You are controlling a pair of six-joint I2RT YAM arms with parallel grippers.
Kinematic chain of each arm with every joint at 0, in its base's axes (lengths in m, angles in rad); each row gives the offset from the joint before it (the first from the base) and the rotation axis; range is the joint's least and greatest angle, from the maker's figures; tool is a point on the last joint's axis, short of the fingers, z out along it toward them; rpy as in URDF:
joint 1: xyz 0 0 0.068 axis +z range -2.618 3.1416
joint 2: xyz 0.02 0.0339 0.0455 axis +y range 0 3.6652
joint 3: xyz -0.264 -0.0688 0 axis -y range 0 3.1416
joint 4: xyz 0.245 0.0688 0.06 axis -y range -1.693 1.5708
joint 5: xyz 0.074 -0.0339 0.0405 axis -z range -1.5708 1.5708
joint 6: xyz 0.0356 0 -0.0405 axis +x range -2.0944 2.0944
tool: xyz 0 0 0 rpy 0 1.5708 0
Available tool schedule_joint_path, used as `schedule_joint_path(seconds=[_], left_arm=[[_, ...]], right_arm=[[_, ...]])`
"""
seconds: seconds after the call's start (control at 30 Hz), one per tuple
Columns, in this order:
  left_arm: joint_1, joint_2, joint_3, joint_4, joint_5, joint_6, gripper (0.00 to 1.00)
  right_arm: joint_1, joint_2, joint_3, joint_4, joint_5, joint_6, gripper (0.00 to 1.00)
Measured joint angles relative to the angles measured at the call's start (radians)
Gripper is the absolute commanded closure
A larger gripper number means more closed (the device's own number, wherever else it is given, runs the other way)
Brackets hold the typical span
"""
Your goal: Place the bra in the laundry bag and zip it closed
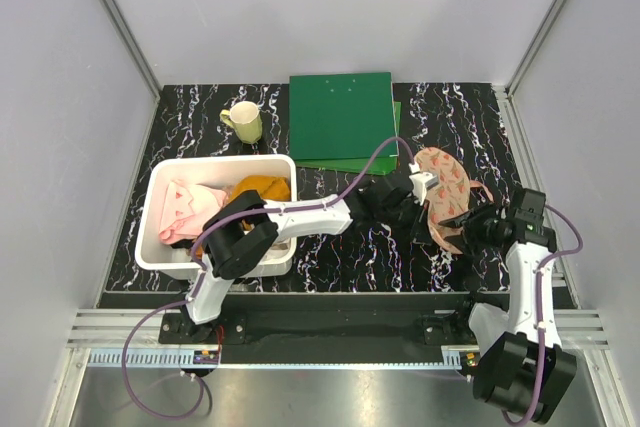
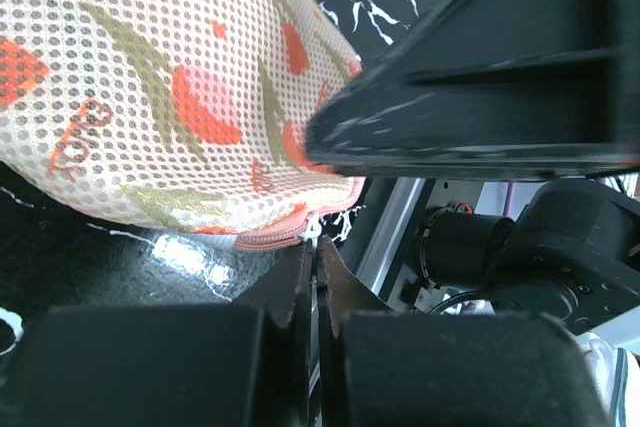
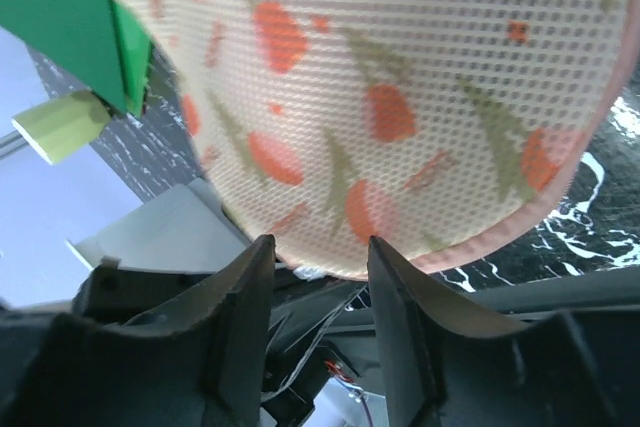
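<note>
The laundry bag (image 1: 444, 197) is a round cream mesh pouch with red and green motifs and a pink zipper edge, tilted up at the table's right. My left gripper (image 1: 421, 187) reaches across to its left edge. In the left wrist view the left gripper (image 2: 315, 249) is shut on the white zipper pull (image 2: 313, 236) at the bag's pink rim, under the bag (image 2: 170, 97). My right gripper (image 1: 470, 219) is at the bag's right lower edge. In the right wrist view the right gripper (image 3: 320, 247) is open with the bag's (image 3: 400, 97) rim just at its fingertips. The bra is hidden.
A white bin (image 1: 160, 182) at the left holds a pale pink cloth (image 1: 187, 209) and an orange garment (image 1: 262, 187). A pale green mug (image 1: 243, 122) and a green folder (image 1: 342, 117) lie at the back. The table's front edge is some way from the right gripper.
</note>
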Motion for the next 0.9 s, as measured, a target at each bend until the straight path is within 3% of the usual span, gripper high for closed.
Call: schedule_joint_path(seconds=[0.37, 0.57, 0.8, 0.9], left_arm=[[0.066, 0.0, 0.0, -0.006, -0.004, 0.003, 1.0], [0.067, 0.0, 0.0, 0.011, -0.003, -0.022, 1.0], [0.021, 0.0, -0.012, 0.032, -0.003, -0.047, 1.0], [0.016, 0.0, -0.037, 0.05, -0.003, -0.051, 1.0]], right_arm=[[0.0, -0.002, 0.04, -0.031, -0.028, -0.011, 0.34], [0.0, 0.004, -0.033, 0.022, -0.06, 0.05, 0.34], [0.0, 0.005, -0.094, 0.073, -0.052, 0.114, 0.41], [0.0, 0.006, -0.098, 0.079, -0.045, 0.122, 0.55]])
